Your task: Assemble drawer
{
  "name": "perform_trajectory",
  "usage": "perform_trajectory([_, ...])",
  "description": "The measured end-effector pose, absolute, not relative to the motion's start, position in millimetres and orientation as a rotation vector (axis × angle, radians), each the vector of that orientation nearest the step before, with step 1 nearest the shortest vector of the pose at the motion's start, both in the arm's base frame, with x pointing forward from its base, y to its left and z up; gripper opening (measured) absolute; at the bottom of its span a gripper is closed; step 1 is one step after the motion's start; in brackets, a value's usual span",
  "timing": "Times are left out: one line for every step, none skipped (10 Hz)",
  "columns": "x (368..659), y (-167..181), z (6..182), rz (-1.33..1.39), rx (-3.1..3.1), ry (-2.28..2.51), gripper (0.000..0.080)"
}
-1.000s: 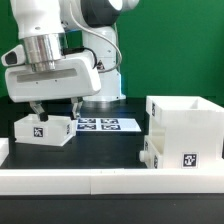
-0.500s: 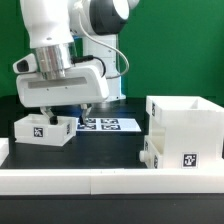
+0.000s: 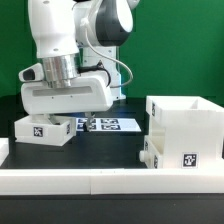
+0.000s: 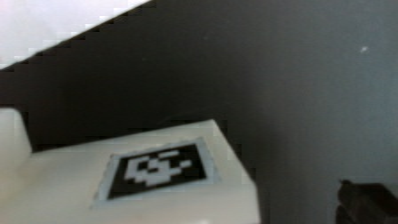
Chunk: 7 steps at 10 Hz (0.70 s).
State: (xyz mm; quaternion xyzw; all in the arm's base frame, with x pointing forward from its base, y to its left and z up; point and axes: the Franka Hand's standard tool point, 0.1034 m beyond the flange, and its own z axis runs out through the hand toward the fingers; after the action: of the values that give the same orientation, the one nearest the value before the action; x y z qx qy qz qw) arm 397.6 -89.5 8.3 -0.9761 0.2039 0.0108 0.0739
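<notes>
A small white tray (image 3: 42,129) with a black-and-white tag lies at the exterior view's left. My gripper (image 3: 64,117) hangs low astride its right wall, jaws spread wide and holding nothing. In the wrist view the tray's tagged face (image 4: 164,172) fills the lower part, with one dark fingertip (image 4: 366,196) beside it and apart from it. The tall boxy casing (image 3: 186,122) stands at the exterior view's right. A second low tagged tray (image 3: 176,157) sticks out of its left side.
The marker board (image 3: 110,124) lies flat on the black table behind the gripper. A low white border wall (image 3: 100,180) runs along the front edge. The arm's base stands at the back before a green backdrop.
The gripper has come down and shifted toward the exterior view's right, ending astride the left tray's right wall. The trays and casing have not moved.
</notes>
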Motion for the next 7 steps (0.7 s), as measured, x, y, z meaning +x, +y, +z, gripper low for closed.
perform_trajectory([397.0,-89.0,6.9,0.031,-2.936,0.586,0.0648])
perform_trajectory([396.6,-88.8,6.2,0.033,-2.937,0.577,0.0648])
perform_trajectory([396.4,-88.7,5.8,0.033,-2.939,0.568,0.0648])
perform_trajectory([396.4,-88.9,5.7,0.033,-2.939,0.563,0.0648])
perform_trajectory([396.3,-88.8,5.5,0.034,-2.939,0.561,0.0519])
perform_trajectory([396.3,-88.8,5.5,0.034,-2.94,0.56,0.0368])
perform_trajectory([396.4,-88.8,5.5,0.034,-2.94,0.558,0.0368])
